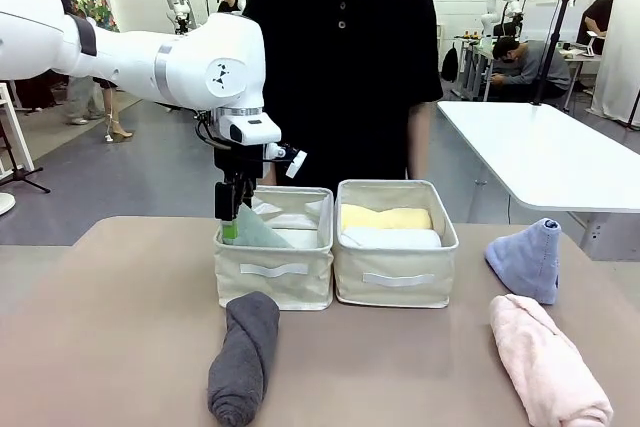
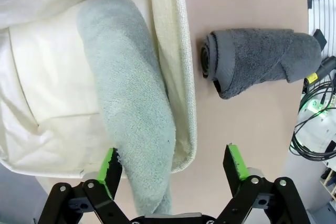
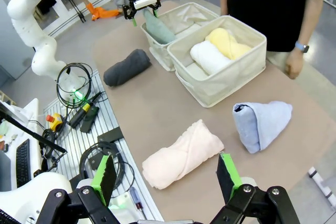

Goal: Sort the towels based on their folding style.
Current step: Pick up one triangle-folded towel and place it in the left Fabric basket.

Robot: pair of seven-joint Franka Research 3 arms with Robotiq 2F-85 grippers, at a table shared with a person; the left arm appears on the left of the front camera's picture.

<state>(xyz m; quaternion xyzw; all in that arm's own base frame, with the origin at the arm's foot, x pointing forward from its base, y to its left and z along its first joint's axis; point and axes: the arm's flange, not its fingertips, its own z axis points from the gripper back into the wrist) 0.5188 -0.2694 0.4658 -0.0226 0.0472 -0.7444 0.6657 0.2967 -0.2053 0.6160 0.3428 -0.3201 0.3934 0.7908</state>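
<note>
your left gripper [image 1: 232,209] is spread wide; the green towel [image 1: 256,231] leans on the bin [image 1: 275,287] edge and could tip out.

A pale mint-green cone towel [image 1: 255,230] leans tilted in the left bin [image 1: 275,285], against its near-left corner. The yellow towel [image 1: 385,217] and the white towel [image 1: 390,238], both rolled, lie side by side in the right bin [image 1: 395,289] (yellow farther back). On the counter [image 1: 120,327], the dark grey roll [image 1: 243,357] lies before the left bin; at the right, the light blue cone [image 1: 527,259] stands just behind the pink roll [image 1: 545,362].
</note>
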